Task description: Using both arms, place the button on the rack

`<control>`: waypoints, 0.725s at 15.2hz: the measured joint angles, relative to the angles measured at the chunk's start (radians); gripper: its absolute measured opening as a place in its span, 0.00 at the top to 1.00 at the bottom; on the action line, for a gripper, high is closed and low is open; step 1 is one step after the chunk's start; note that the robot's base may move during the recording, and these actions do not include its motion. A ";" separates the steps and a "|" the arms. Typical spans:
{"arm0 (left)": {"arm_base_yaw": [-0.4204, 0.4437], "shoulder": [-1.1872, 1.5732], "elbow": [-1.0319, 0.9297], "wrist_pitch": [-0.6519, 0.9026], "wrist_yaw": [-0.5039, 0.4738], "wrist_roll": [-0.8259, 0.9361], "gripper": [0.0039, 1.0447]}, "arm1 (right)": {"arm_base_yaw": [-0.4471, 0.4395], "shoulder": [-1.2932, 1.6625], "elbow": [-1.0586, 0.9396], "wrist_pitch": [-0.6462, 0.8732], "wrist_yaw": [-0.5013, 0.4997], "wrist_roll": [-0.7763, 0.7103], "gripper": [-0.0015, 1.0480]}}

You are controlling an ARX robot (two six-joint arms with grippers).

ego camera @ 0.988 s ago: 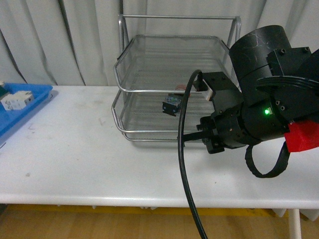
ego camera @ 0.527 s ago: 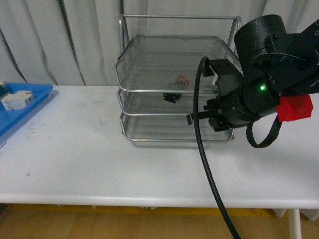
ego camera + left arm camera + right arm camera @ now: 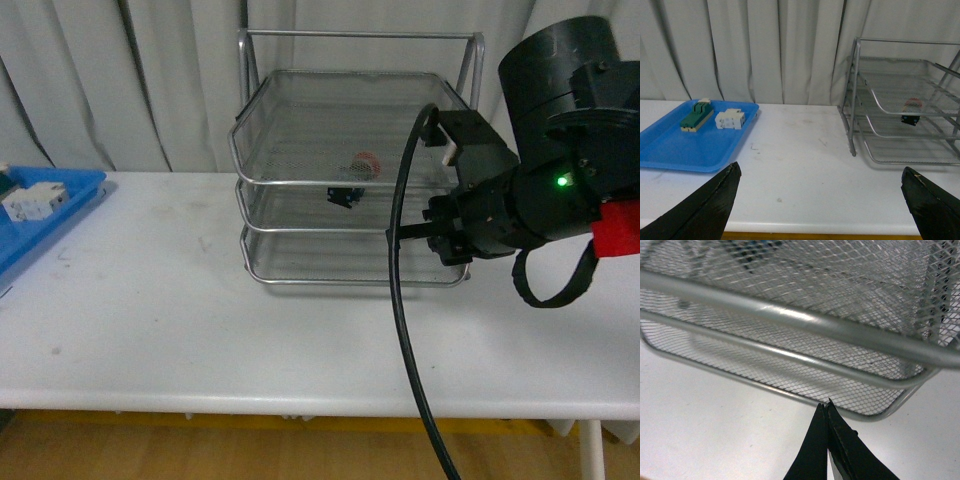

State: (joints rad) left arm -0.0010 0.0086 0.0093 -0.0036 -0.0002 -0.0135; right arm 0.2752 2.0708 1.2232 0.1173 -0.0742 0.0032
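Note:
The rack (image 3: 262,150), a silver wire-mesh three-tier tray, stands at the back middle of the white table. The button (image 3: 355,180) lies in its middle tier, red cap up and dark body below; in the left wrist view the button (image 3: 910,112) shows through the mesh of the rack (image 3: 854,95). My right gripper (image 3: 392,233) is shut and empty, its tip just in front of the rack, level with the middle tier's front rim. In the right wrist view the right gripper (image 3: 827,406) shows against the lowest rim. My left gripper (image 3: 820,169) is open above the table, far from the rack.
A flat blue tray (image 3: 670,150) at the table's left end holds a white block (image 3: 730,119) and a green-and-cream part (image 3: 695,115). A thick black cable (image 3: 405,330) hangs from the right arm across the table's front. Curtains close off the back.
The tier holding the button has slid back into the rack, from pulled out a second ago. My right arm has drawn away to the right, its gripper staying shut.

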 joint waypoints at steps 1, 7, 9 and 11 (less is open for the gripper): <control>0.000 0.000 0.000 0.000 0.000 0.000 0.06 | 0.007 -0.057 -0.060 0.019 -0.017 0.007 0.98; 0.000 0.000 0.000 0.000 0.000 0.000 0.06 | 0.053 -0.627 -0.608 0.242 -0.069 0.084 0.98; 0.000 0.000 0.000 0.000 0.000 0.000 0.06 | 0.059 -0.924 -0.791 0.158 -0.063 0.140 0.98; 0.000 0.000 0.000 0.000 0.000 0.000 0.06 | 0.046 -1.195 -0.871 0.034 -0.052 0.173 0.98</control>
State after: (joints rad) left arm -0.0010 0.0086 0.0093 -0.0040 -0.0002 -0.0132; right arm 0.3214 0.8761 0.3523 0.1516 -0.1261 0.1761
